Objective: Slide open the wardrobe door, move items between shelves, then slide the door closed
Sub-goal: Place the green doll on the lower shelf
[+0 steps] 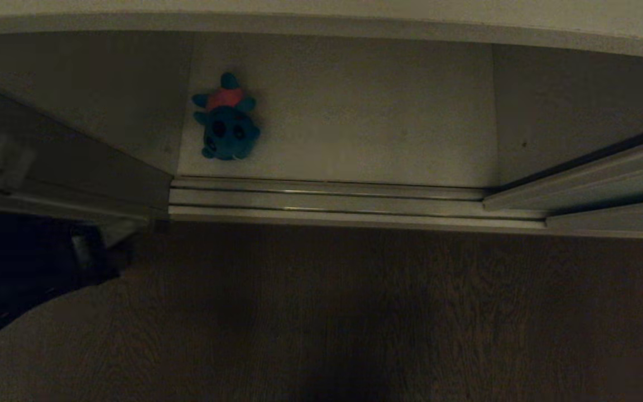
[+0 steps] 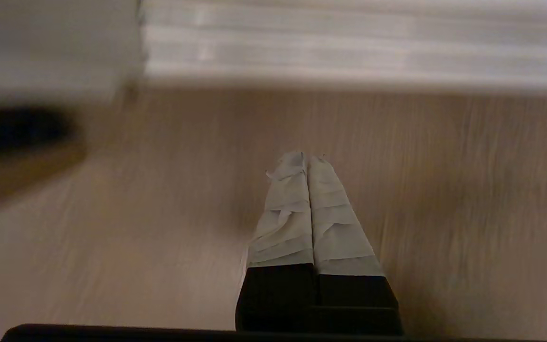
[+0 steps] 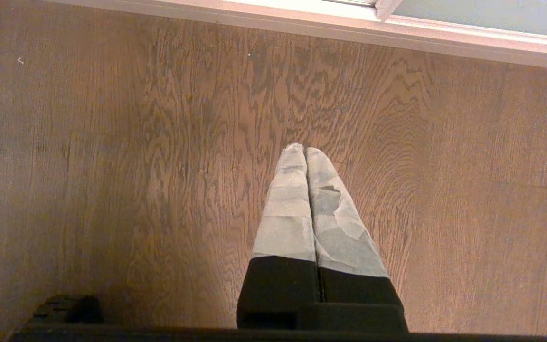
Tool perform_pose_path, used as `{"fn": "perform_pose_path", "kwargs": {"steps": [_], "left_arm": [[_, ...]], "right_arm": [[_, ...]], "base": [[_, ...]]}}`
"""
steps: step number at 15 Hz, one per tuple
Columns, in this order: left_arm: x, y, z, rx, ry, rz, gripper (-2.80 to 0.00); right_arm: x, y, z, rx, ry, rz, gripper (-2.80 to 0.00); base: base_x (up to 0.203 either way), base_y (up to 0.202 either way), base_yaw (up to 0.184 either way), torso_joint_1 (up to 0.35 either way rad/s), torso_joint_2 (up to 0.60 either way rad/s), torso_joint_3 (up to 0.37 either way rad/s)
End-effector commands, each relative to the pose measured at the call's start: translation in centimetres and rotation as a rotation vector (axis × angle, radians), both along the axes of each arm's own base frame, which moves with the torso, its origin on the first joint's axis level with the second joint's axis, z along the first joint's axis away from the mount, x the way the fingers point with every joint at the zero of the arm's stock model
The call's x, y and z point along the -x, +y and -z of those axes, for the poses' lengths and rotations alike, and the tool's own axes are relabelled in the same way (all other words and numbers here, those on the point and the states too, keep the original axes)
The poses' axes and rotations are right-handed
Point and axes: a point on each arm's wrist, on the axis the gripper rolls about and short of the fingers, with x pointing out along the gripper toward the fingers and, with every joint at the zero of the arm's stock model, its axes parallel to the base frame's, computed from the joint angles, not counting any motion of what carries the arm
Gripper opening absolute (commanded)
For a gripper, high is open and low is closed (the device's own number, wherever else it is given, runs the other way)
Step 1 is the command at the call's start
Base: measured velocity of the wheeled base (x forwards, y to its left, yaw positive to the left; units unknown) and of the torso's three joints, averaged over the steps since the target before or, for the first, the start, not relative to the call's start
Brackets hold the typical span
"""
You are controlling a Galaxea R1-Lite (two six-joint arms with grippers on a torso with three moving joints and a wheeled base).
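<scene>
A teal-blue plush toy (image 1: 226, 120) with a pink back lies on the wardrobe's white bottom shelf (image 1: 366, 111), near its left side. The wardrobe stands open in the middle. A pale grey-green sliding wardrobe door (image 3: 492, 14) with a cream frame shows at the edge of the right wrist view. My left gripper (image 2: 306, 159) is shut and empty, pointing down at the wood floor just short of the track. My left arm (image 1: 20, 279) is a dark shape at the lower left of the head view. The right gripper (image 3: 304, 149) is shut, empty and hangs over the floor.
A ribbed metal floor track (image 1: 327, 198) runs along the wardrobe's front edge. Door frames angle in from the left (image 1: 65, 167) and the right (image 1: 606, 178). The edge of a white board (image 1: 321, 22) crosses above the bottom shelf. Brown wood floor (image 1: 355, 312) lies in front.
</scene>
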Motion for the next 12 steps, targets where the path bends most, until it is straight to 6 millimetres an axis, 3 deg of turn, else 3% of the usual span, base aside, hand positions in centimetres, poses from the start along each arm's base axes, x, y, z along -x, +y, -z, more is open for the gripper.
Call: {"fn": "perform_pose_path", "kwargs": {"steps": [1, 5, 7, 10, 12], "left_arm": [[6.4, 1.4, -0.2, 0.008, -0.058, -0.014, -2.80], [15.1, 3.1, 2.5, 0.015, -0.150, -0.075, -2.80], [17.9, 3.2, 4.9, 0.009, -0.193, -0.107, -2.80], [19.6, 2.9, 9.7, -0.031, -0.225, -0.121, -2.80], [19.0, 2.9, 12.9, -0.106, -0.234, -0.113, -2.80]], "right_arm": [[0.0, 0.0, 0.1, 0.000, -0.002, -0.001, -2.80], [0.0, 0.0, 0.0, 0.000, -0.004, -0.001, -2.80], [0.0, 0.0, 0.0, 0.000, -0.005, -0.001, -2.80], [0.0, 0.0, 0.0, 0.000, -0.004, -0.001, -2.80], [0.0, 0.0, 0.0, 0.000, -0.002, -0.001, -2.80]], "base": [[0.000, 0.000, 0.000, 0.000, 0.00, 0.000], [0.000, 0.000, 0.000, 0.000, 0.00, 0.000], [0.000, 0.000, 0.000, 0.000, 0.00, 0.000], [0.000, 0.000, 0.000, 0.000, 0.00, 0.000], [0.000, 0.000, 0.000, 0.000, 0.00, 0.000]]}}
